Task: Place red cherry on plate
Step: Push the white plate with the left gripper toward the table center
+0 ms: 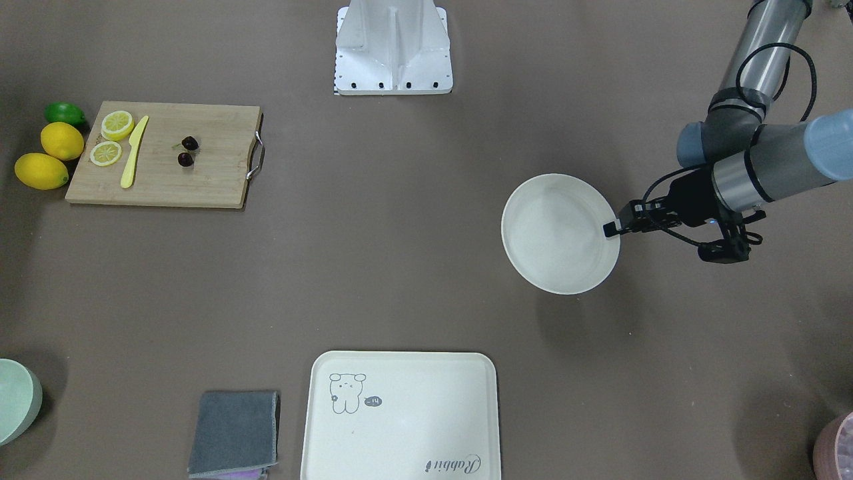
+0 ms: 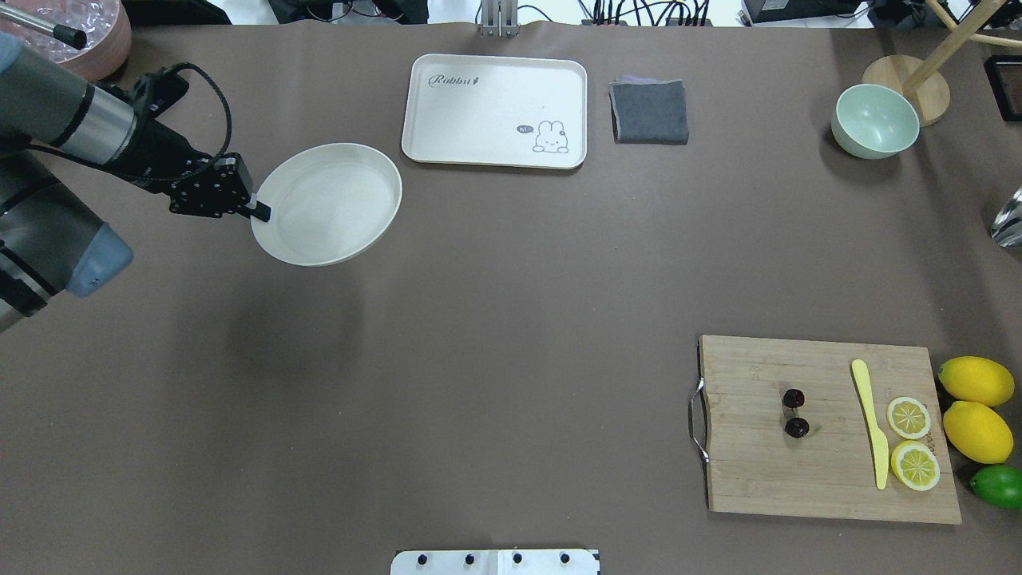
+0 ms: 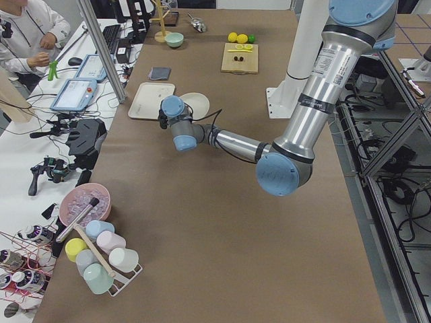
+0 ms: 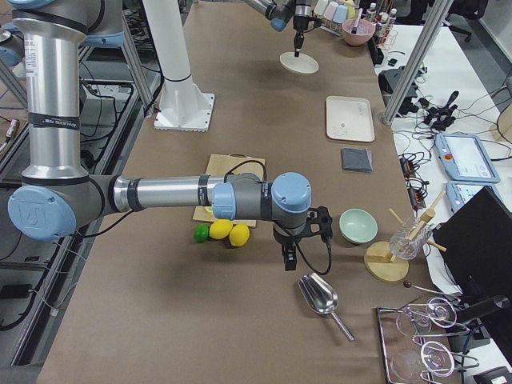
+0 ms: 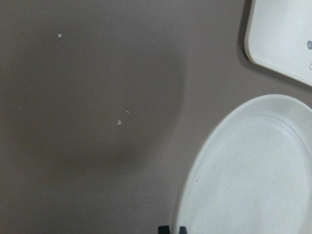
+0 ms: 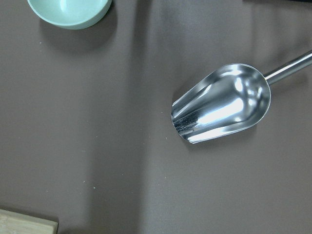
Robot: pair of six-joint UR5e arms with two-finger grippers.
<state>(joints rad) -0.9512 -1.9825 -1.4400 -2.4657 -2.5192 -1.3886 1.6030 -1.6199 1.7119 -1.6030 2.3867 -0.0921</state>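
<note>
The left hand (image 2: 257, 211) is clenched on the rim of the plate (image 2: 331, 200) and holds it off the table (image 2: 479, 319), with the plate's shadow lying apart from it. The wrist view cuts off all but 2 dark fingertips (image 5: 164, 229). The two red cherries lie close together on the cutting board (image 2: 822, 479). The right hand (image 4: 288, 261) hangs over a metal scoop (image 4: 320, 296). It shows only in the side view, open and empty.
</note>
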